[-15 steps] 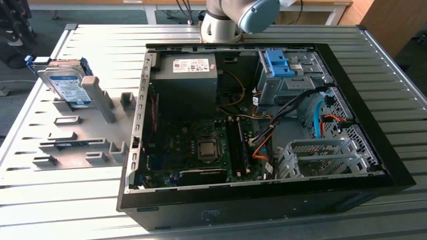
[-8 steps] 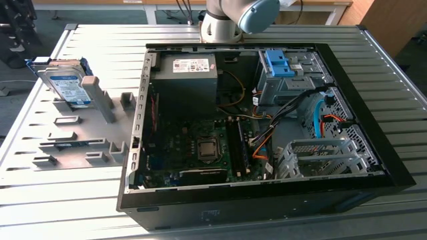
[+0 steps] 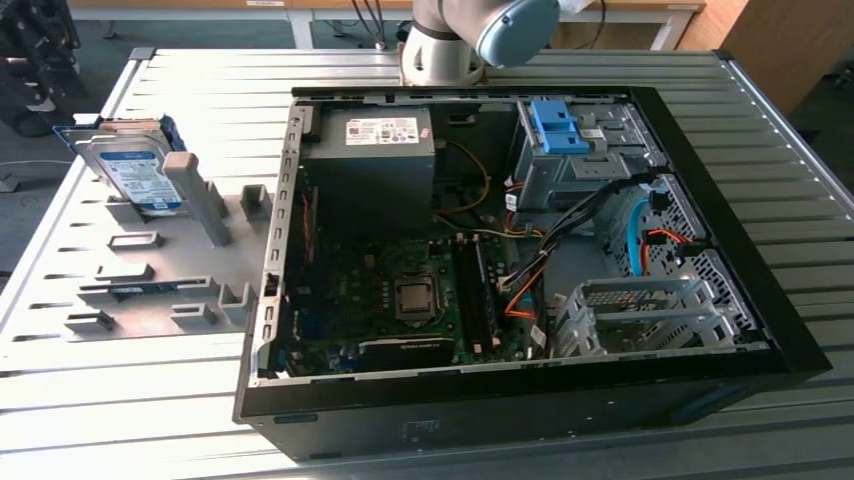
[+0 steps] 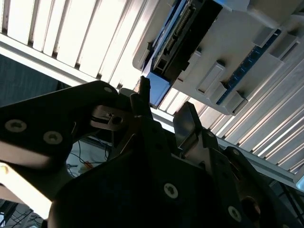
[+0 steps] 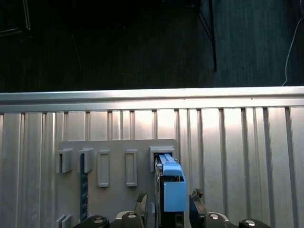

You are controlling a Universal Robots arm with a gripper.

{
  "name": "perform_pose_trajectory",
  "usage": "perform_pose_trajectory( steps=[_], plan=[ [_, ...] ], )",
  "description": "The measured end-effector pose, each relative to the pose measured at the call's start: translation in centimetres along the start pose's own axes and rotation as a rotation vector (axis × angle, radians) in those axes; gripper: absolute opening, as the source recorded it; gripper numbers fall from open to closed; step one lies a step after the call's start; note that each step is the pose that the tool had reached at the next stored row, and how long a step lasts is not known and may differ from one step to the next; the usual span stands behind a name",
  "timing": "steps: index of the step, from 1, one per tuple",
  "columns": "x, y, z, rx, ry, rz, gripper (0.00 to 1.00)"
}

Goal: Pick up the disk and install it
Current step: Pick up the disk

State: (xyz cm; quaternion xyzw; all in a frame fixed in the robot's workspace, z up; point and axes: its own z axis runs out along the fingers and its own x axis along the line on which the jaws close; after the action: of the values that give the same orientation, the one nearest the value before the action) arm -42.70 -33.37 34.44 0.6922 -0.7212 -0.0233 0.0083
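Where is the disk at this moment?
At the exterior view's left, the disk stands in the grey holder plate, beside the open computer case.

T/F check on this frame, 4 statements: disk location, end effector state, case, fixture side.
1. The disk stands on edge in the grey fixture, outside the computer case. True.
2. The end effector is shut on the disk. False: it is open, with its fingers apart, and the disk stands free in the fixture.
3. The case lies open, with the motherboard exposed. True.
4. The fixture sits on the exterior view's right of the case. False: it is on the left.
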Motion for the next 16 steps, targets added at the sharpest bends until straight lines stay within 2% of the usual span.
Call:
perform_pose_trajectory(
  steps=[5,6,9,16],
  plan=[
    [0.01,-0.01,0.21,0.0013,-0.0003,0.0,0.48],
    [0.01,-0.01,0.35,0.0019,-0.0002,0.0,0.55],
    [0.02,-0.03,0.86,0.0056,-0.0003,0.0,0.55],
    [-0.03,0.07,1.52,0.0091,-0.0009,0.0,0.55]
  ],
)
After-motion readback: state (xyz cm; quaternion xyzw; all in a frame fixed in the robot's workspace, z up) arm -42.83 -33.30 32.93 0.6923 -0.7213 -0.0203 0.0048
